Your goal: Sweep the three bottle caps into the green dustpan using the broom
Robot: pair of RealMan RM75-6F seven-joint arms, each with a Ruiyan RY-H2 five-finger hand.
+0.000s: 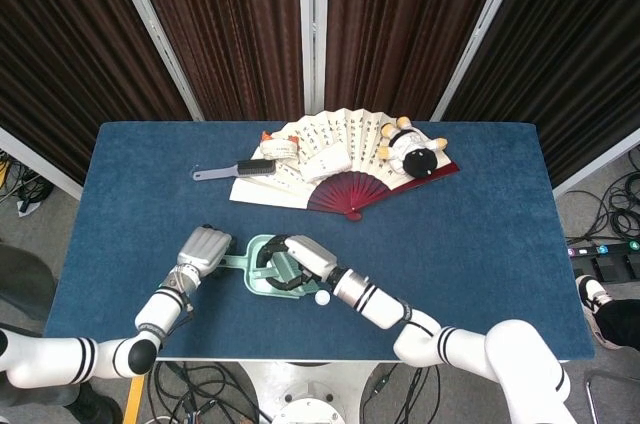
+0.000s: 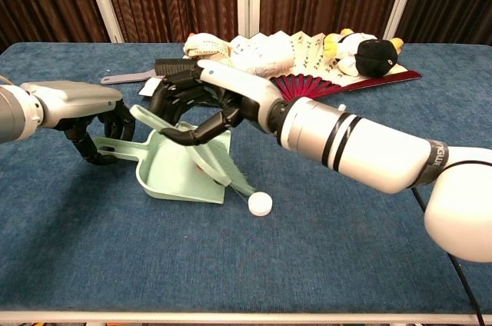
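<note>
Nearest on the blue worktop (image 2: 323,264), the white cap (image 2: 260,204) lies just outside the open mouth of the green dustpan (image 2: 165,177), at its right corner, touching or almost touching the tip of the broom (image 2: 217,166). The right hand (image 2: 192,107) is closed around the broom handle and reaches across over the pan, the bristles slanting down to the pan's lip. The red and black caps cannot be seen; they are probably inside the pan under the broom, though that is a judgement. To do this stroke well, the bristles need to land on the right side of the white cap, stay pressed flat to the cloth, and drag left in one short, low pass so the cap rolls over the lip instead of skipping round it. Farther left, the left hand (image 2: 96,128) grips the pan's handle (image 2: 115,149) and should brace it down against the push.
</note>
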